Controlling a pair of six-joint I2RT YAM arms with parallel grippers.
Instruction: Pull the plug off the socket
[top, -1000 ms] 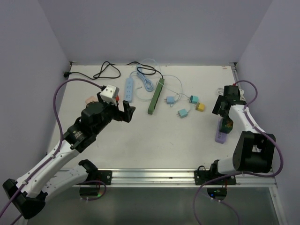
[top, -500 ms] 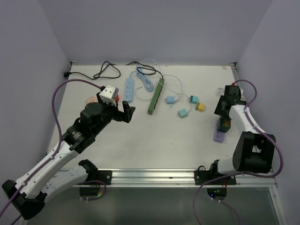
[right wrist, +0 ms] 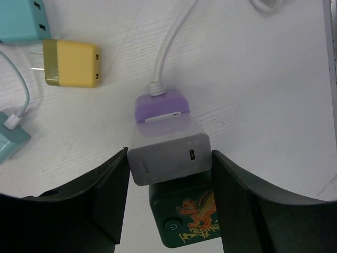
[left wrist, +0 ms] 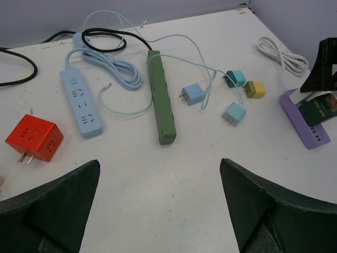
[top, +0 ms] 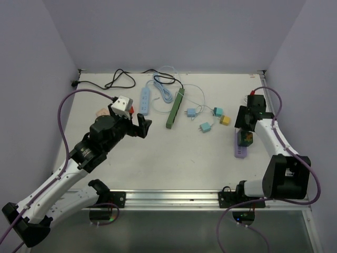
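A purple socket strip (top: 240, 151) lies at the right of the table, also in the left wrist view (left wrist: 309, 132) and the right wrist view (right wrist: 160, 104). A grey plug (right wrist: 168, 155) and a dark green plug with a gold dragon (right wrist: 192, 221) sit in it; the green one also shows in the top view (top: 245, 138) and left wrist view (left wrist: 318, 108). My right gripper (right wrist: 169, 152) is over the strip (top: 245, 127), its fingers pressed on both sides of the grey plug. My left gripper (left wrist: 160, 211) is open and empty, hovering at the left (top: 139, 126).
A green strip (left wrist: 160, 97), a blue strip (left wrist: 81, 105) with coiled cable, and a red cube socket (left wrist: 34, 138) lie mid-left. Two blue chargers (left wrist: 194, 94), a teal one (left wrist: 236, 78) and a yellow one (left wrist: 255, 88) lie centre-right. A white cable (left wrist: 281, 52) runs behind the purple strip.
My right gripper has shifted left, and the purple strip has slid left with it. The left arm has not moved.
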